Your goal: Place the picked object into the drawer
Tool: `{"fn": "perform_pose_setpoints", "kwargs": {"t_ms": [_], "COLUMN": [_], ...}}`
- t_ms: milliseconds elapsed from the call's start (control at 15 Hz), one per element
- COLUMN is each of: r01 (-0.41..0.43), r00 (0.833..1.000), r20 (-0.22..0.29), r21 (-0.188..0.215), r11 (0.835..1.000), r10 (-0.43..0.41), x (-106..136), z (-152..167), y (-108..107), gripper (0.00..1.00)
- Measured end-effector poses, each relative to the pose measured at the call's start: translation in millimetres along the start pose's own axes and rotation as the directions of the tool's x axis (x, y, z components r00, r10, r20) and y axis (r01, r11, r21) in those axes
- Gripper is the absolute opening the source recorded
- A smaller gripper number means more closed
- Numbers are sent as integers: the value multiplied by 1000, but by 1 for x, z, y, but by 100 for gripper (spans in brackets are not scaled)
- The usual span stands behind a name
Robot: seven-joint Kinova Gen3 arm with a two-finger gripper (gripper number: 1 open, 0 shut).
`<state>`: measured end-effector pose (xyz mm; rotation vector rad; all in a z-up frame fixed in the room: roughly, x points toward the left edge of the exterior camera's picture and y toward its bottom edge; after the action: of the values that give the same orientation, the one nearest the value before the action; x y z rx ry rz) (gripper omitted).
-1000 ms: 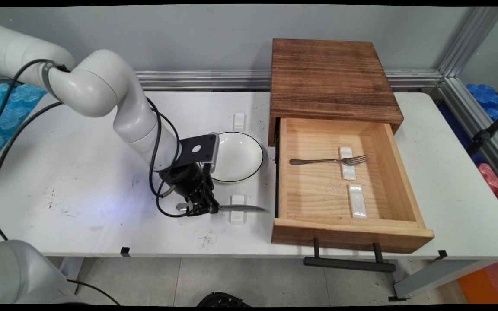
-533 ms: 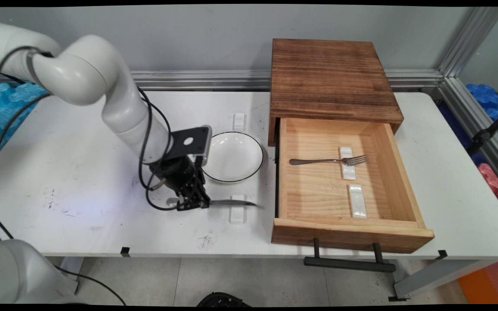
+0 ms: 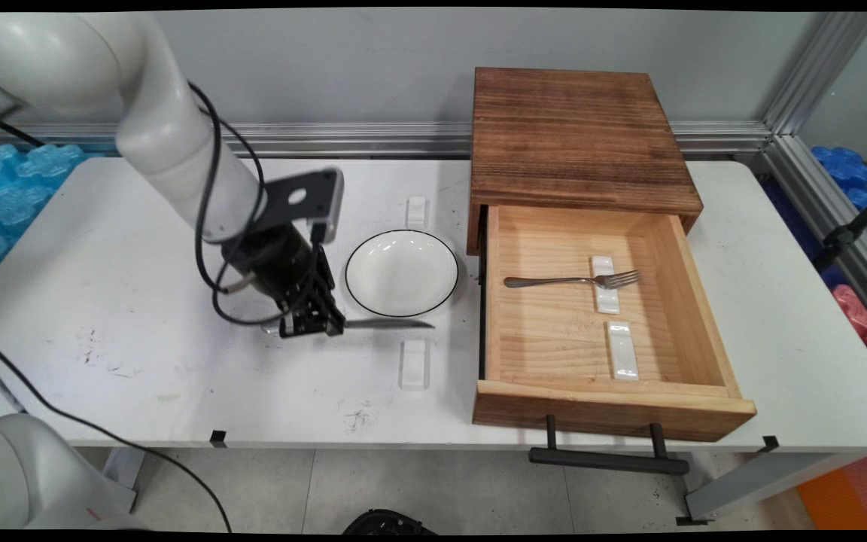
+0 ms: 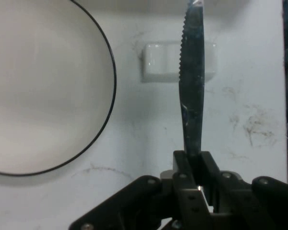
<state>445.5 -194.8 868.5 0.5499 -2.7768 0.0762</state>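
Gripper clamped on a knife by its handle, blade level above the table — just in front of the white plate, over a small white rest; open drawer nearby holds a fork.

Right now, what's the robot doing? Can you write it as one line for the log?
gripper: shut on knife | knife: lifted off white rest, blade toward drawer | beside: plate | drawer: open, fork inside

Knife in hand, beside plate
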Motion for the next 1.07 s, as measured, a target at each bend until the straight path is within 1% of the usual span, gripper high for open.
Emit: {"fn": "perform_pose_setpoints", "kwargs": {"t_ms": [267, 400, 600, 733, 800, 867, 1067], "r01": [-24, -39, -47, -48, -48, -48, -52], "r00": [1000, 999, 999, 999, 998, 998, 996], "r20": [12, 10, -10, -22, -33, -40, -72], "r21": [6, 16, 32, 38, 41, 43, 46], "r11": [1000, 999, 998, 998, 998, 998, 998], "r10": [24, 39, 47, 49, 49, 50, 55], "x": [21, 40, 79, 100, 116, 126, 169], "z": [-36, -54, -74, -80, -82, -82, -76], "y": [-1, -3, -5, -5, -5, -5, -5], "gripper": [0, 0, 0, 0, 0, 0, 0]}}
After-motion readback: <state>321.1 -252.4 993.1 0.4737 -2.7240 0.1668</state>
